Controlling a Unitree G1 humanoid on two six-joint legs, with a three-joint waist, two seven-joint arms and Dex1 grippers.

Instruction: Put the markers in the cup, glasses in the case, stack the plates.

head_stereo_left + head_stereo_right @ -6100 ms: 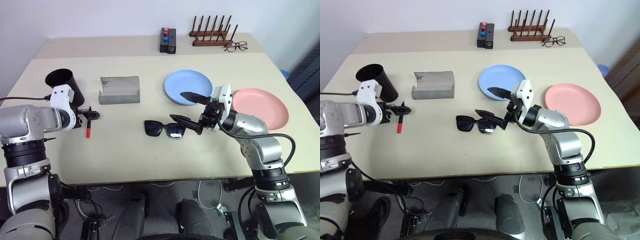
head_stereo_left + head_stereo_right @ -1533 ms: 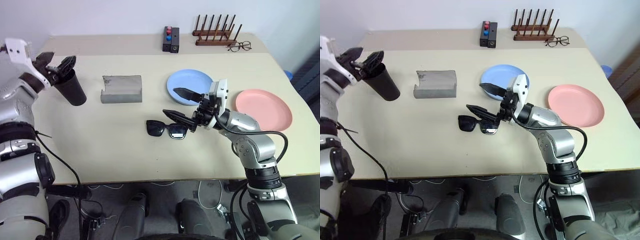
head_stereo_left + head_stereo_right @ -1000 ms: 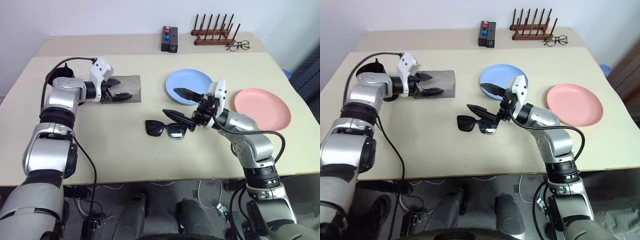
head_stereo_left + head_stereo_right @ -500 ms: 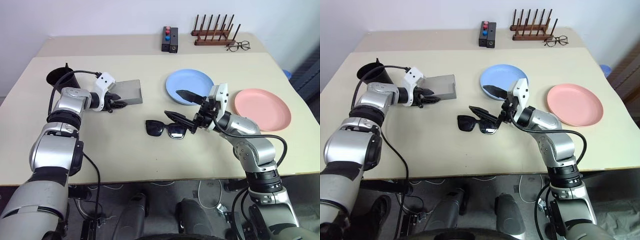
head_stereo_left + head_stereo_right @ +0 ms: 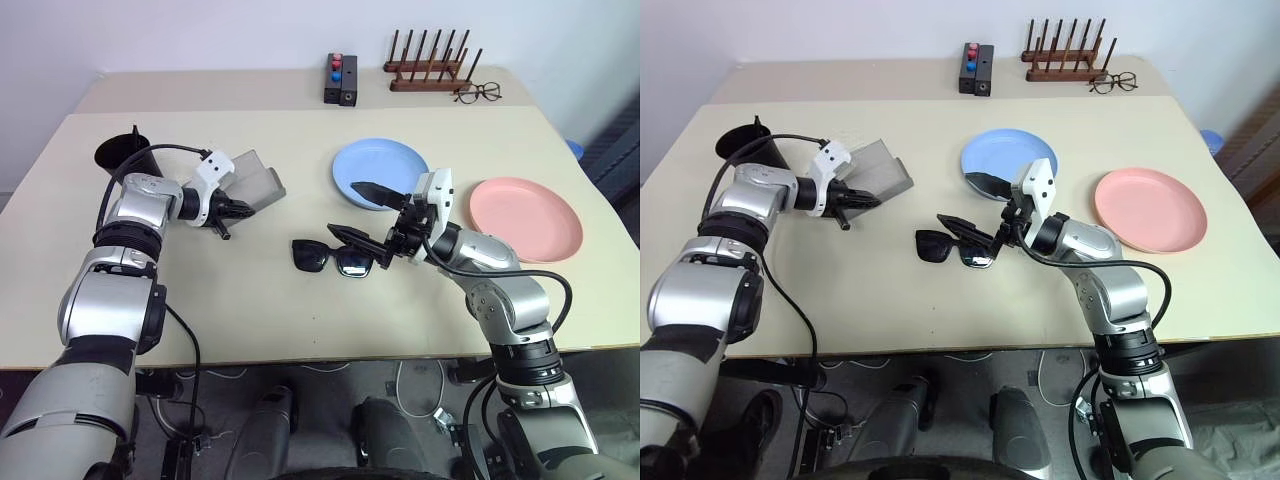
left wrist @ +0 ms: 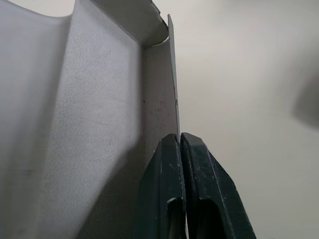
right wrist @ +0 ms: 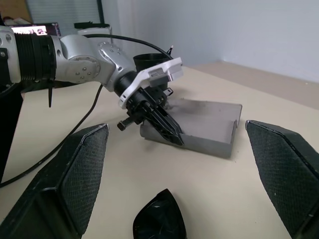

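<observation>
The sunglasses (image 5: 335,258) lie near the table's middle, just under the right gripper (image 5: 365,215), whose fingers are spread wide above them. To the left, the left gripper (image 5: 232,207) is pinched on the near edge of the grey case (image 5: 252,180), which is turned at an angle on the table. Farther left stands the cup (image 5: 122,155); bare tabletop (image 5: 230,300) lies nearer.

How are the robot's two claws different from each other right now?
The left gripper has its jaws shut on the near edge of the grey case, turning it on the table; the right gripper has its jaws wide open and holds nothing. The left sits low at the table surface; the right hovers above the black sunglasses without touching them. Both have two black fingers on a white wrist.
</observation>
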